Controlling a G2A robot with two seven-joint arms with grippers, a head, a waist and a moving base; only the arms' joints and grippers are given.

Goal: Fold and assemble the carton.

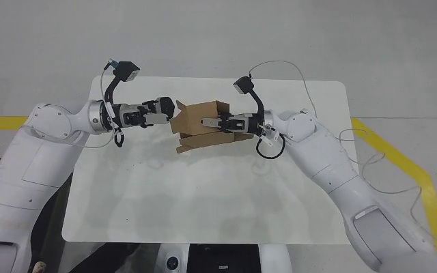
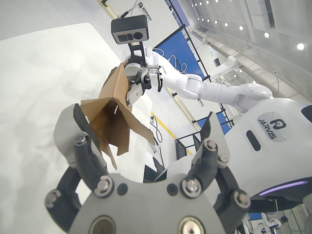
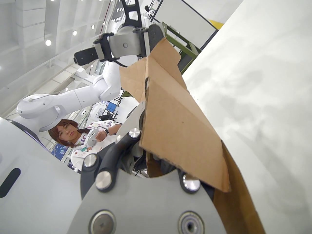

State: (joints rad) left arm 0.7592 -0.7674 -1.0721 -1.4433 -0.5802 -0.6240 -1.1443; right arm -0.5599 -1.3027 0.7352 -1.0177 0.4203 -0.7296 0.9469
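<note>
Carton (image 1: 205, 126) sits pinched in the right end effector (image 1: 212, 122), likely steadied so the left end effector (image 1: 167, 109), spread wide and empty, can fold flaps (image 1: 181, 109).

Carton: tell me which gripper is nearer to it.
Right. The right gripper is clamped on a wall of the carton; the left gripper is open just beside its flaps.

There is one cardboard carton (image 1: 205, 126) and one white table (image 1: 205, 205). The grippers number two: the left gripper (image 1: 168, 110) and the right gripper (image 1: 210, 122).
</note>
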